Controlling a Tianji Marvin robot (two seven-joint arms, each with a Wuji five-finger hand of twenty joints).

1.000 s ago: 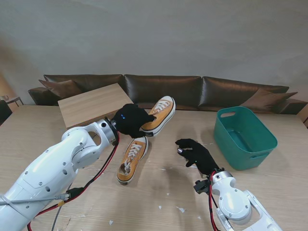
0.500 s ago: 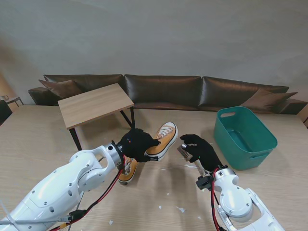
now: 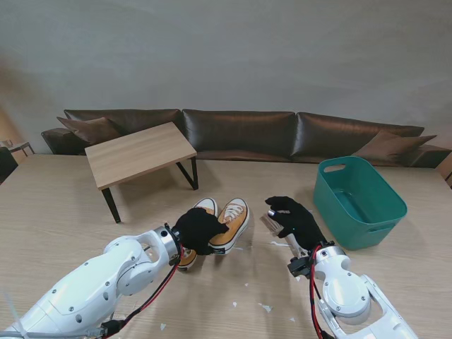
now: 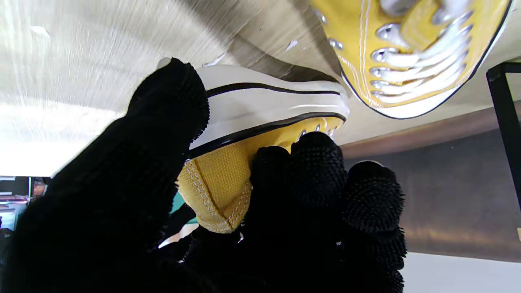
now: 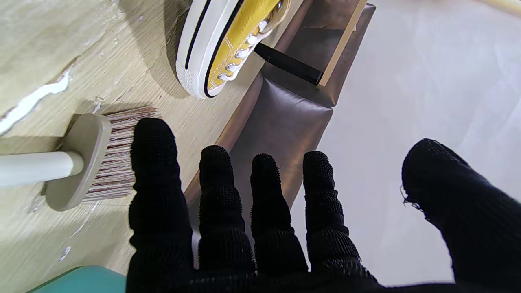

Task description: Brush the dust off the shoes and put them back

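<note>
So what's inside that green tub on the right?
Nothing that I can see: the teal plastic basin shows a bare floor and inner walls from the stand view. Its near wall hides a strip of the floor closest to me, so something small there could go unseen.

Stand view: from above my shoulders, looking down over the desk (image 3: 63, 212) toward the sofa (image 3: 240, 133).
Left wrist view: close along my fingers (image 4: 313, 171), hard against the yellow shoe (image 4: 260, 122).
Right wrist view: along my fingers (image 5: 268, 191), farther from that yellow shoe (image 5: 228, 40).
Shared: the yellow shoe (image 3: 229, 224) appears in all three.
</note>
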